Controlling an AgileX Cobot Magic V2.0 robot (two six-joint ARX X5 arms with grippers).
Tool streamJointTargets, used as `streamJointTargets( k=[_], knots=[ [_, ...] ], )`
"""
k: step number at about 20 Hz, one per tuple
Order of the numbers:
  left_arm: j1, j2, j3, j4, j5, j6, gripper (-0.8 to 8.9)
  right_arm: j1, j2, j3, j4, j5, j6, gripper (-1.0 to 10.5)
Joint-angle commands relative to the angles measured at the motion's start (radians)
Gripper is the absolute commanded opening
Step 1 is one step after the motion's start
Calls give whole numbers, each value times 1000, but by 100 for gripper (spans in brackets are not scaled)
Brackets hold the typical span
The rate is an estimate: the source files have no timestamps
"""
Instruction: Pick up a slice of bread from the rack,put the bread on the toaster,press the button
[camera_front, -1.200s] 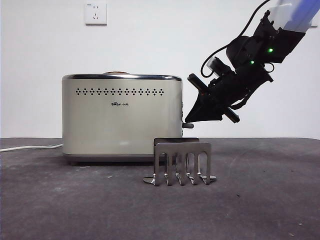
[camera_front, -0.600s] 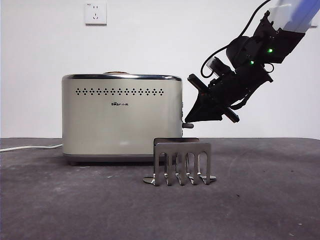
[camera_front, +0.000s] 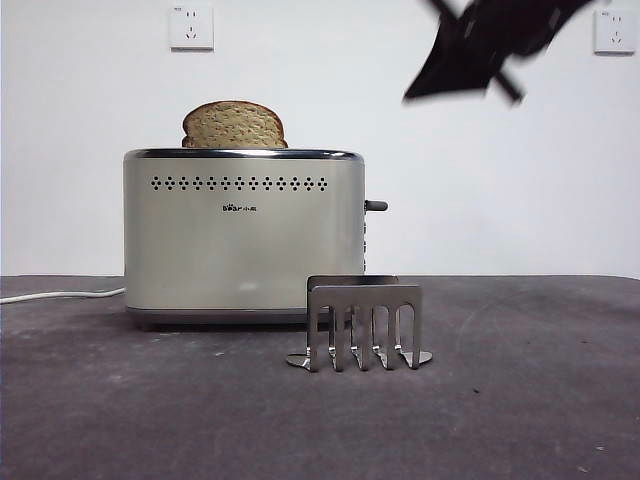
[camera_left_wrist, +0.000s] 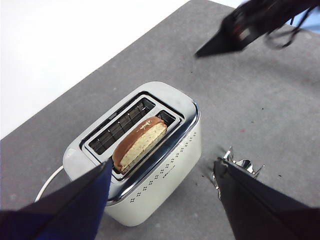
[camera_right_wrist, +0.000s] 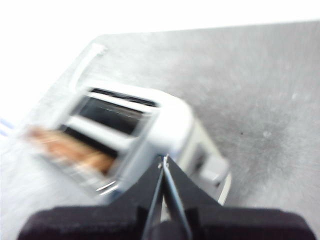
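Note:
The cream-white toaster (camera_front: 240, 235) stands on the dark table. The slice of bread (camera_front: 234, 126) sticks up from its slot, domed top well above the chrome rim. The button (camera_front: 376, 205) sits high on the toaster's narrow right side. The grey metal rack (camera_front: 365, 325) stands empty in front of it. My right gripper (camera_front: 412, 95) is shut, blurred, high up to the right of the toaster, clear of the button. In the right wrist view its shut tips (camera_right_wrist: 164, 162) point at the toaster (camera_right_wrist: 150, 125). My left gripper (camera_left_wrist: 163, 165) is open and empty, high above the toaster (camera_left_wrist: 165, 170) and bread (camera_left_wrist: 141, 144).
A white power cable (camera_front: 60, 295) runs left from the toaster's base. Two wall sockets (camera_front: 191, 27) are on the white wall behind. The rack's edge (camera_left_wrist: 231, 164) shows beside the toaster in the left wrist view.
The right gripper has risen fast from beside the button to the top right. The button has moved up, and the bread has risen out of the slot.

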Motion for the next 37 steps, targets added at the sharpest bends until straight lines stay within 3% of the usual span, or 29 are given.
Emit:
streamJointTargets(
  k=[1,7,15,16,18,19,34,37],
  knots=[
    [0,-1,2,-19,1,-13,345,3,-117,-6,-164,1,-64,-12],
    [0,-1,2,-98,5,-83,345,32,-386,-6,-616,2,-215,-12],
    [0,-1,2,-250,48,-88,339,37,-506,-6,-921,2,-318,-11],
    [0,-1,2,-271,49,-87,309,37,-515,-6,-941,2,-325,-11],
    [0,-1,2,-290,48,-81,25,37,-523,-6,-943,2,-325,1],
    [0,-1,2,-291,49,-80,-3,36,-523,-6,-940,2,-324,1],
    [-2,-1,2,-288,50,-80,-4,35,-523,-6,-940,4,-322,1],
    [19,-19,2,-216,-43,-61,-3,35,-523,-6,-940,3,-322,1]
  ],
)
